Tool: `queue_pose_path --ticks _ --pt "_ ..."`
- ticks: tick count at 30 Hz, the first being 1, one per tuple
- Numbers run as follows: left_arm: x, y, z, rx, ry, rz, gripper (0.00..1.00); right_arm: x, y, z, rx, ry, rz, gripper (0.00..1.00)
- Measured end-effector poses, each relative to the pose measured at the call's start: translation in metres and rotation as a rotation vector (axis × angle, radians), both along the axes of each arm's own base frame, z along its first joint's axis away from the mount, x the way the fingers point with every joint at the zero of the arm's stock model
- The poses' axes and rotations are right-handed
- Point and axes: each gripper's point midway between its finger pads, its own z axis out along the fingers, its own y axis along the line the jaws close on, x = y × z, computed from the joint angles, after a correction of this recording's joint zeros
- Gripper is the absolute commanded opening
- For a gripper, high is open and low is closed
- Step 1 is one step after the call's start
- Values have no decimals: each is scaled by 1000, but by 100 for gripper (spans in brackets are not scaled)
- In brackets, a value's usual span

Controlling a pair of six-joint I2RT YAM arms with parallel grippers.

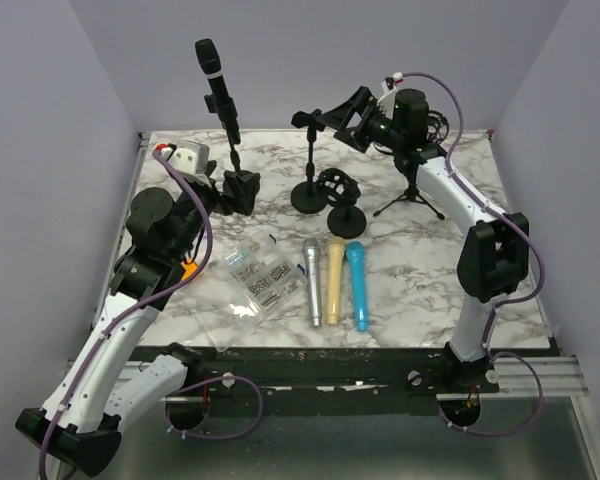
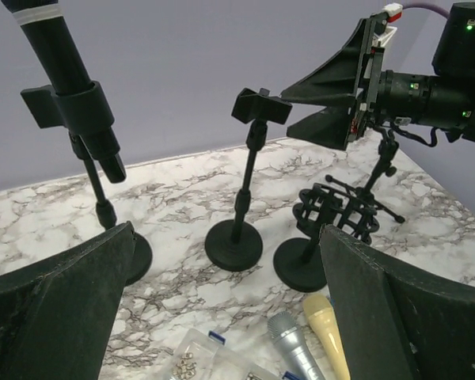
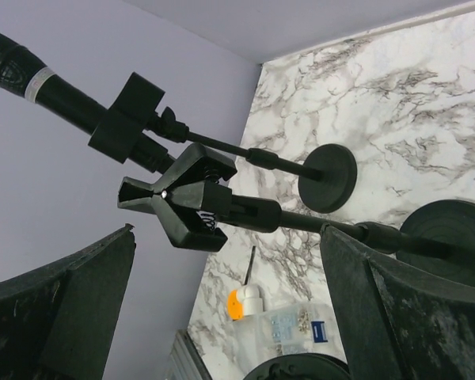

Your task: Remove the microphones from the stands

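Observation:
A black microphone point(image 1: 216, 88) with a white band sits tilted in the clip of a black stand point(image 1: 232, 150) at the back left. It also shows in the left wrist view point(image 2: 63, 63) and the right wrist view point(image 3: 55, 91). My left gripper point(image 1: 235, 193) is open and empty, raised well above the table. My right gripper point(image 1: 332, 120) is open and empty. It is raised in the air next to the empty spring clip point(image 3: 182, 198) of a second stand, well to the right of the microphone.
The empty clip stand point(image 1: 310, 190), a shock-mount stand point(image 1: 340, 190) and a small tripod point(image 1: 410, 200) stand mid-table. Silver point(image 1: 312, 280), cream point(image 1: 335, 278) and blue point(image 1: 358, 283) microphones lie in front. A clear parts box point(image 1: 250, 285) lies at the front left.

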Motion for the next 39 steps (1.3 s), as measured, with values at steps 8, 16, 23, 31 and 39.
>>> queue_pose_path --ticks 8,16,23,31,39 --pt "10 12 3 19 -30 43 98 5 17 -5 19 20 -11 99" --pt "13 19 8 10 -50 57 98 15 19 1 37 13 -48 93" --pt "14 20 8 -8 -45 45 98 21 18 -4 39 23 -74 80" --pt "15 19 9 -24 -43 30 97 28 21 -4 55 10 -74 73" --pt "19 18 5 -38 -24 17 97 28 20 -7 60 -11 -80 71"
